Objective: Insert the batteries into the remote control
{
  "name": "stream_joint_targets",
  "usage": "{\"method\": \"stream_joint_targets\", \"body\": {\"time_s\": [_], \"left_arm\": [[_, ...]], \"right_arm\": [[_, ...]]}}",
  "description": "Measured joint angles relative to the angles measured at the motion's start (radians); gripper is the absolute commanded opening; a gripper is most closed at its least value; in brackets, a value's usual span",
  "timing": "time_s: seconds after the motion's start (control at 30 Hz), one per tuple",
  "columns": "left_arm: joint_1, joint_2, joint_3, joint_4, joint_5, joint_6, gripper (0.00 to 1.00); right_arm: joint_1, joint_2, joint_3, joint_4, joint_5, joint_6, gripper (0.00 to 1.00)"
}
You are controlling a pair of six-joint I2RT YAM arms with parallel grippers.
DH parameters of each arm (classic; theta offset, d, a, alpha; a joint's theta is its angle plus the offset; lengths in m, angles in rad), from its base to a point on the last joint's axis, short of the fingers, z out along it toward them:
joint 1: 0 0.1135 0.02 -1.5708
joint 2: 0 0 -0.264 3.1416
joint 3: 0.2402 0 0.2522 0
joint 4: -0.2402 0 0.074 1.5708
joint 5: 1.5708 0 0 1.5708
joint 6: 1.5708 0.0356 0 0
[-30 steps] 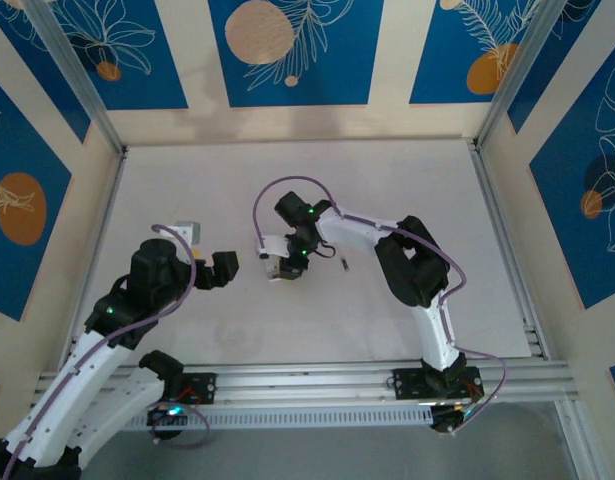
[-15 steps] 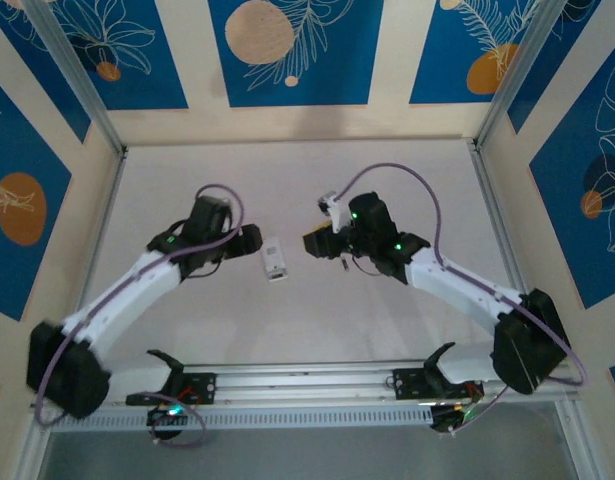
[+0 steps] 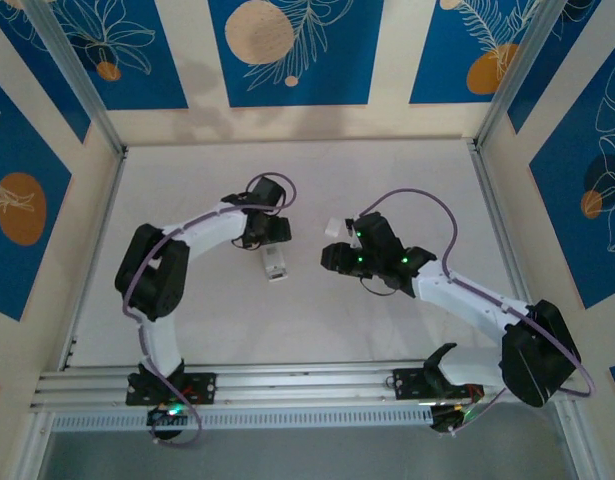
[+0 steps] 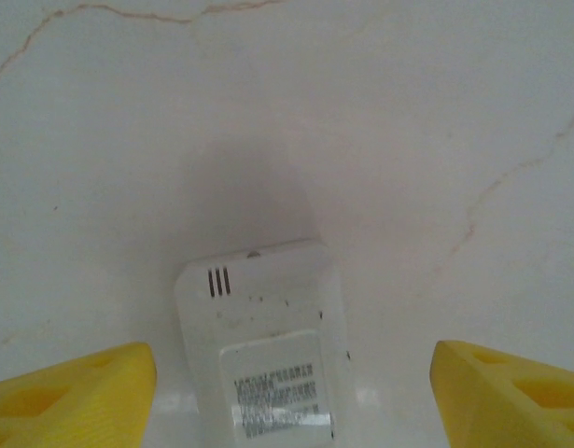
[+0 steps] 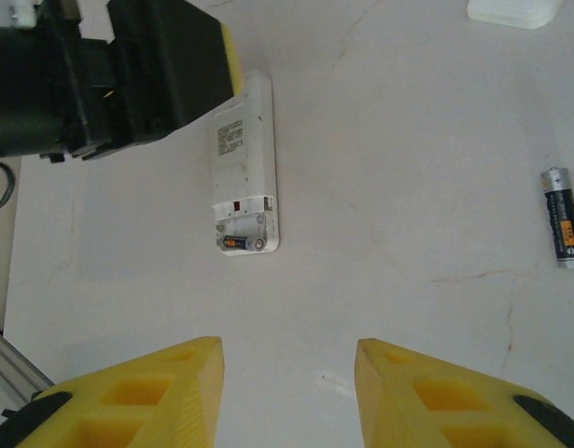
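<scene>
The remote control (image 3: 275, 263) lies back side up on the table, its battery bay uncovered at the near end. One battery (image 5: 242, 243) sits in that bay, beside an unfilled slot. A second battery (image 5: 561, 227) lies loose on the table to the right. My left gripper (image 3: 271, 234) hovers over the remote's far end. It is open, and its yellow fingers (image 4: 72, 397) stand well clear of both sides of the remote (image 4: 263, 355). My right gripper (image 5: 287, 392) is open with nothing between its fingers, right of the remote (image 5: 245, 168) and about level with it.
A small white lid-like piece (image 5: 513, 9) lies on the table beyond the loose battery. The left arm's black wrist (image 5: 109, 75) hangs just beside the remote's far end. Metal rails (image 3: 307, 385) run along the near edge, and panel walls close in the table.
My left gripper swung in from the left and now stands over the remote's far end. My right gripper left the remote and moved up and to the right.
</scene>
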Motion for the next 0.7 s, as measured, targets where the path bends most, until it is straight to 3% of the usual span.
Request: {"method": "stream_joint_targets", "body": {"time_s": [0.3, 0.7], "left_arm": [[0.000, 0.108, 0.119, -0.089, -0.041, 0.010, 0.77], [0.000, 0.158, 0.119, -0.088, -0.020, 0.010, 0.61]], "right_arm": [[0.000, -0.031, -0.014, -0.017, 0.005, 0.014, 0.45], [0.031, -0.040, -0.011, -0.056, 0.009, 0.040, 0.40]]}}
